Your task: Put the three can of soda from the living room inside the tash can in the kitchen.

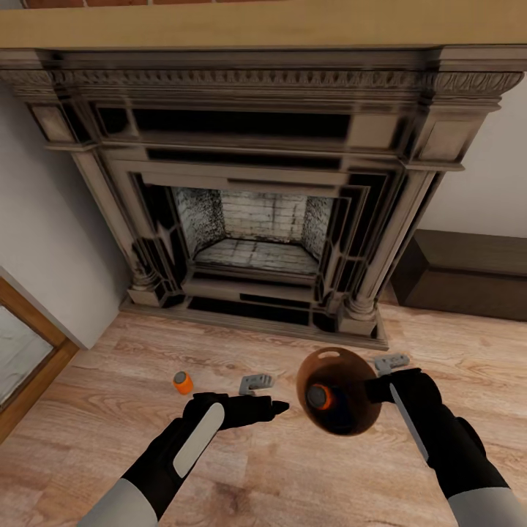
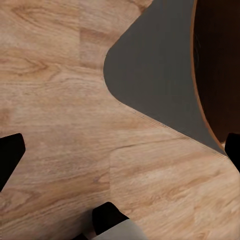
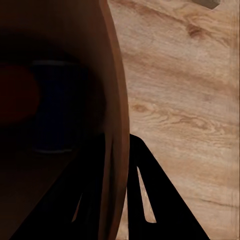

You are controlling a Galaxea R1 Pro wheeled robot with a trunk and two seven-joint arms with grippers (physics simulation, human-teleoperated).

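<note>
The right end effector [image 1: 380,388] pinches the rim of the round copper-brown bin [image 1: 350,410], whose dark inside half hides an orange grey-topped can [image 1: 320,396] and a blue can [image 3: 52,107]. A second orange can [image 1: 182,382] stands on the floor left of the bin, beyond the left end effector [image 1: 274,407], whose fingers are spread.

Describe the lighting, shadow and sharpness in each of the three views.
Head view: even, soft light, no glare; the fireplace bulges with wide-angle distortion, and the trash can is dark inside. Left wrist view: sharp wood grain on the floor, partly hidden by the bin's flat grey outer wall. Right wrist view: the bin's interior is murky and blurred.
</note>
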